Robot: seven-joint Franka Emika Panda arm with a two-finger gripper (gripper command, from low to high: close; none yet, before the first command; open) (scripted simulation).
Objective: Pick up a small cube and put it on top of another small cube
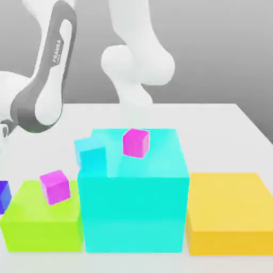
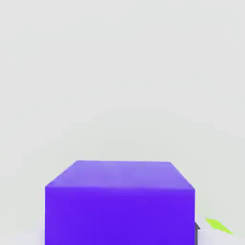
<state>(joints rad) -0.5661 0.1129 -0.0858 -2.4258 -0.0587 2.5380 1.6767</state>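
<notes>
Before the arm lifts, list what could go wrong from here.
1. The blue-violet cube sits at the exterior view's left edge beside the green block; lifting may scrape it against that block.
2. The cyan cube sits tilted at the big cyan block's corner; stacking there looks unstable.

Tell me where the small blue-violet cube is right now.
The small blue-violet cube sits at the exterior view's far left edge, just left of the lime green block; in the hand view it looms close.
</notes>
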